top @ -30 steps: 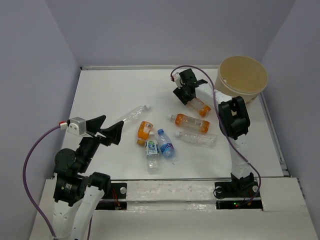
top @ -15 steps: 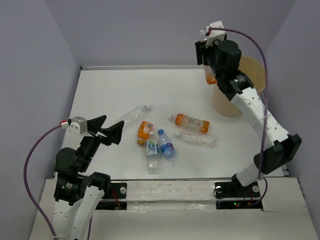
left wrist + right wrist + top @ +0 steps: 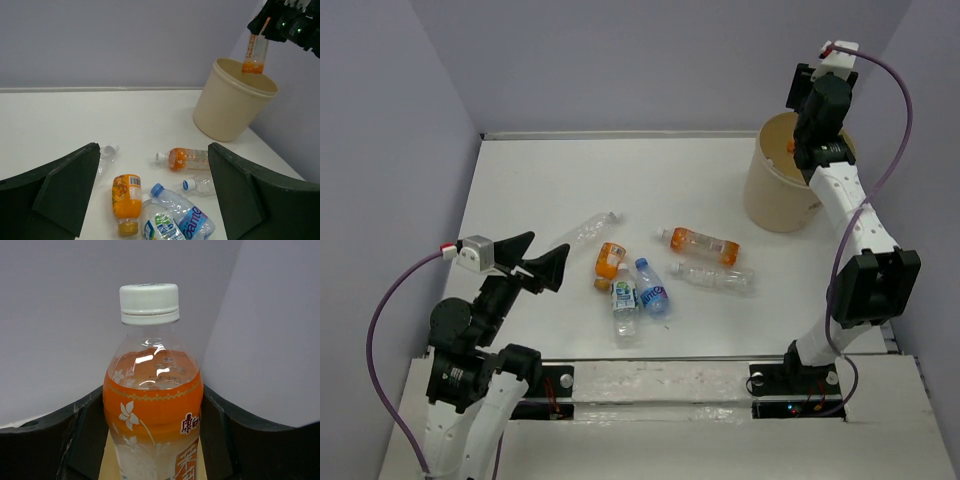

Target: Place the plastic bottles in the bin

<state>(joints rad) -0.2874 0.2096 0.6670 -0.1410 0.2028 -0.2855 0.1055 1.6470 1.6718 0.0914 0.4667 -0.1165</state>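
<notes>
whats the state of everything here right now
bin: upright, top open
held orange bottle: near vertical, over the bin
right gripper: shut on the held orange bottle
left gripper: open, empty
left clear bottle: lying down
short orange bottle: lying down
green-label bottle: lying down
blue-label bottle: lying down
long orange bottle: lying down
right clear bottle: lying down

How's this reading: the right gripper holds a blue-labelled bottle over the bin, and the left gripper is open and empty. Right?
Not quite. The bottle in the right gripper is orange with a white cap, not blue-labelled, as the right wrist view shows. It is over the bin, and the left gripper is open and empty.
</notes>
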